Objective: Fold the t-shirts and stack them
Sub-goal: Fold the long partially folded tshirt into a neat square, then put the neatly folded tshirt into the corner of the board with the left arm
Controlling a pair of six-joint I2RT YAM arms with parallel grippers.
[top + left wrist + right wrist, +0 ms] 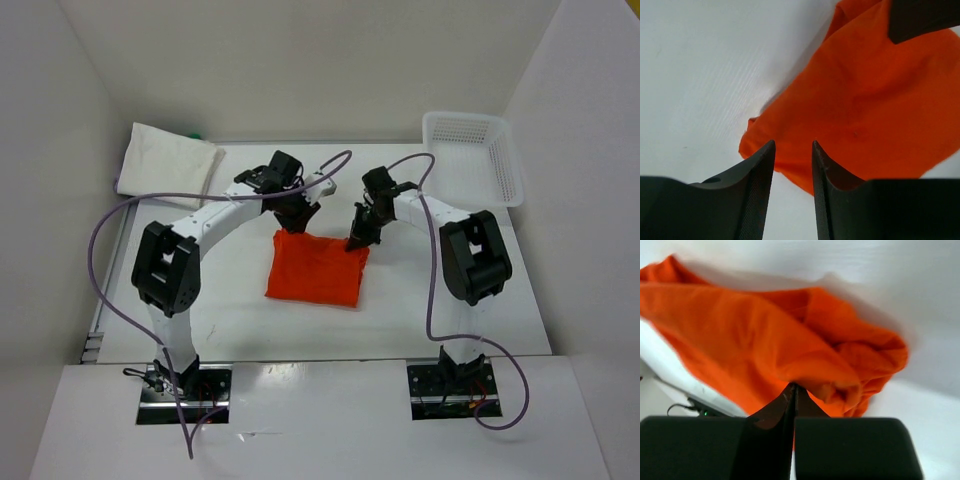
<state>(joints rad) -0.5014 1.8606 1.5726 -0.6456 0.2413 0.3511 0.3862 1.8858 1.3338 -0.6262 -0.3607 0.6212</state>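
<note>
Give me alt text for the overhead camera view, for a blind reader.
A folded orange-red t-shirt lies at centre: the right end effector pinches its far right corner, and the left end effector hangs open by its far edge. A folded white t-shirt lies far left, a white mesh basket far right.

The white table (230, 320) carries three groups of things. Near its middle lies the orange-red t-shirt (315, 270), folded into a rough rectangle, its far edge slightly rumpled. At the far left corner a white t-shirt (170, 160) lies folded flat, with a small bit of green cloth (193, 134) showing at its far edge. At the far right corner stands a white plastic mesh basket (462, 117), well apart from both shirts.
</note>
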